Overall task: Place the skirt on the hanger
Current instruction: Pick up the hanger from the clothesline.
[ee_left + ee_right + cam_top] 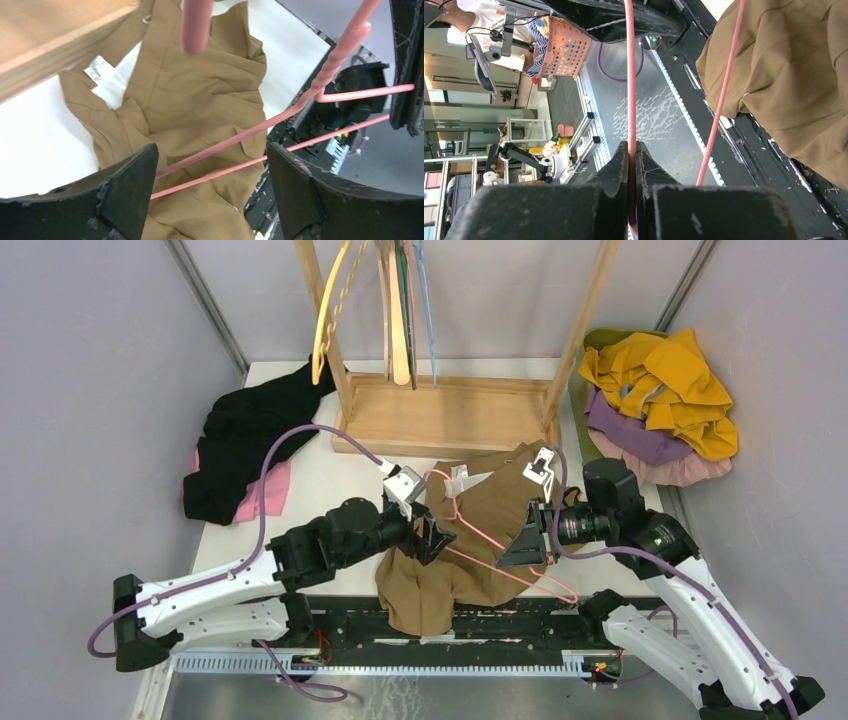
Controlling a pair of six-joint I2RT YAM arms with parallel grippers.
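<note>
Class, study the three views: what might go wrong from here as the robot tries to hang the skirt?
1. The right gripper pinches one wire of the pink hanger, which may twist or slip.
2. The left gripper stands open, straddling the hanger's wires above the skirt; closing could catch wire, not cloth.
3. The skirt droops over the near edge of the table; it might snag or slide off.
</note>
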